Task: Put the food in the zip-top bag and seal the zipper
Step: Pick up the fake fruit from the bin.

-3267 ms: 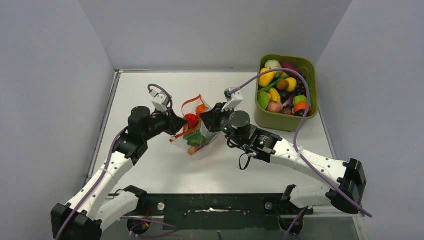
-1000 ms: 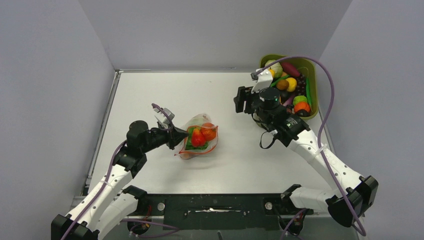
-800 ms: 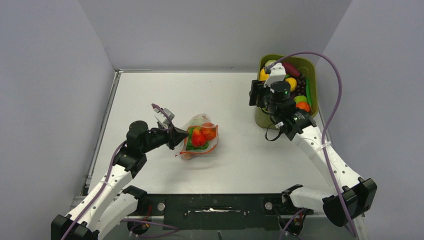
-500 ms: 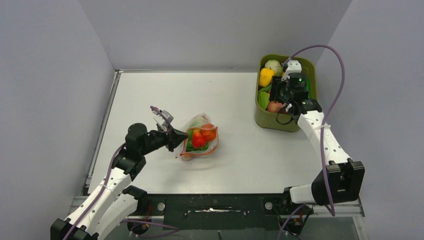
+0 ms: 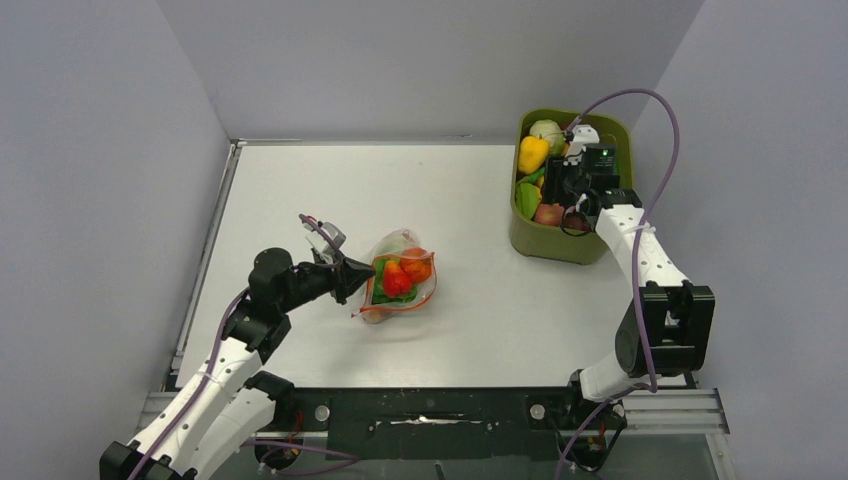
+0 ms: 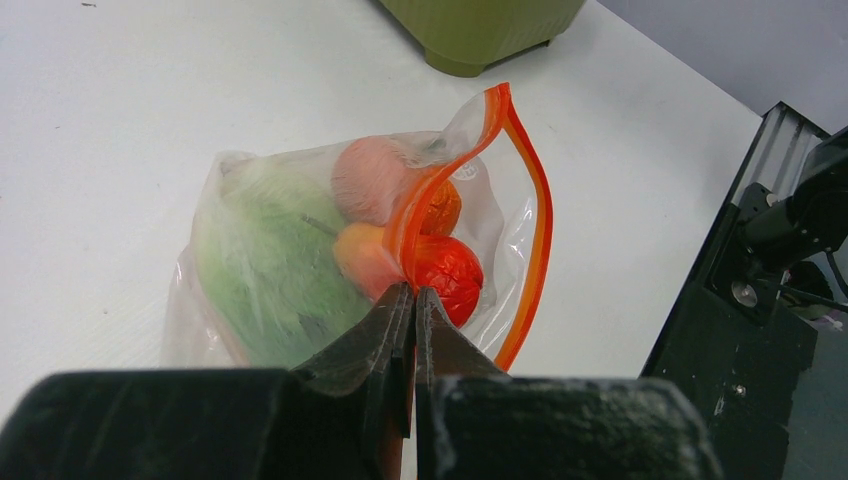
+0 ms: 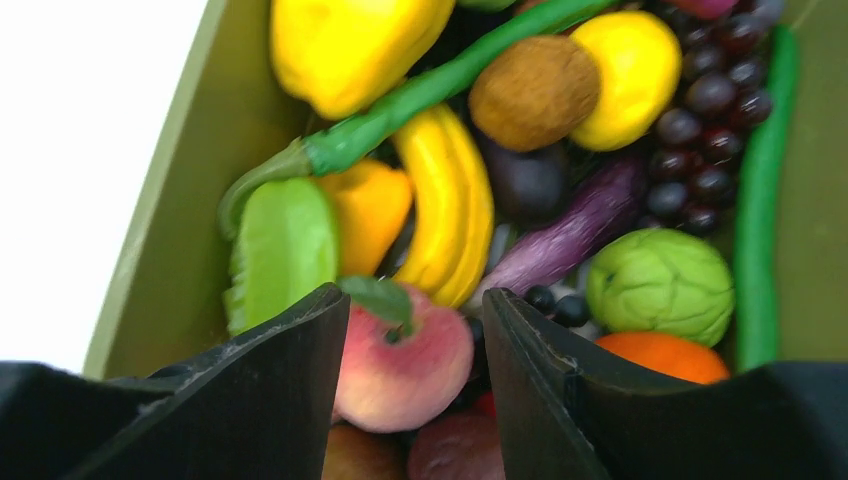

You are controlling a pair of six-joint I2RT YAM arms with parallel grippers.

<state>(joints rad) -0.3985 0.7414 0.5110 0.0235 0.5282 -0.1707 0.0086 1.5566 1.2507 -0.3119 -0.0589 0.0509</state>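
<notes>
Holding red and green food (image 6: pixel 450 275), the zip-top bag (image 6: pixel 188 292) gapes — tub (image 5: pixel 556 245) heaped.

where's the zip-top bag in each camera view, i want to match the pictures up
Top external: the zip-top bag lies left of centre, at the tip of the left gripper.
Left wrist: the bag fills the middle, its orange strip pinched in that gripper.
Right wrist: not in it.
Shared landmark: the olive-green tub, at right in the top view, at the top edge of the left wrist view, its wall at left in the right wrist view.
</notes>
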